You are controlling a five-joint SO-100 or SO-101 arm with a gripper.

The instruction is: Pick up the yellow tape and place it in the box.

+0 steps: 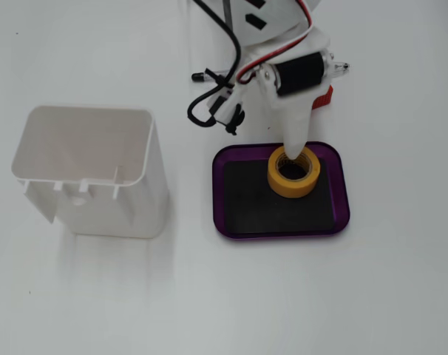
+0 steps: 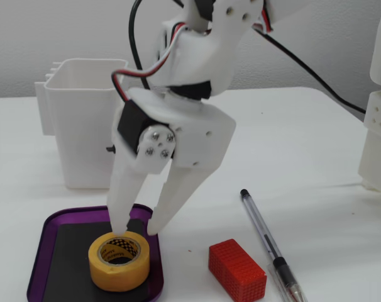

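Observation:
The yellow tape (image 1: 291, 188) lies flat on the black floor of the box, a purple-rimmed tray (image 1: 219, 194), in its far right part. It also shows in the other fixed view (image 2: 118, 274), on the tray (image 2: 36, 264). My gripper (image 2: 135, 231) points down at the tape. Both fingertips are above the roll, with neither in its centre hole. The open jaws hover above the tape and do not look clamped on it. In a fixed view the gripper (image 1: 293, 152) covers the tape's far edge.
A tall white open container (image 1: 91, 177) stands left of the tray. A red block (image 2: 236, 270) and a pen (image 2: 266, 242) lie right of the tray. Black cables (image 1: 209, 111) hang by the arm. A white structure (image 2: 379, 126) stands at the right edge.

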